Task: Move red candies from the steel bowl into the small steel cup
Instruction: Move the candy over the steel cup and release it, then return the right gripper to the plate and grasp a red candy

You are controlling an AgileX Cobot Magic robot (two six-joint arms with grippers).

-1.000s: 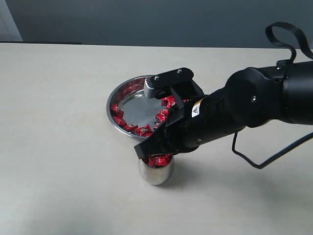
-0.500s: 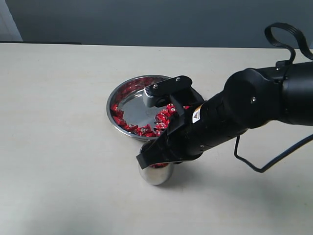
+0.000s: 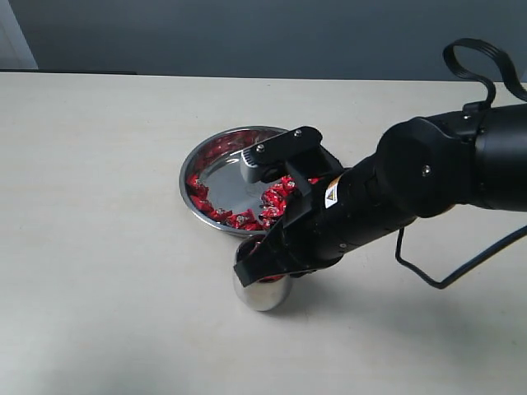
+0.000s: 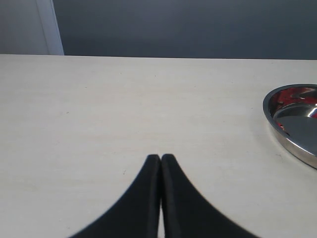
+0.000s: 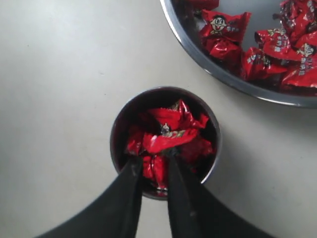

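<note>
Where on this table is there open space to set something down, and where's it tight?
Free: the broad cream tabletop left of the wide shallow steel bowl and small rounded steel cup, plus the strip nearer the camera than the cup. Crowded: around the cup's mouth, where the black right gripper hangs, its arm spanning the right side.

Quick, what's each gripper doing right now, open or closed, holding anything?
Left gripper: closed, empty.
Right gripper: slightly open, tips down in the small steel cup among the red candies, no clear grip.
</note>
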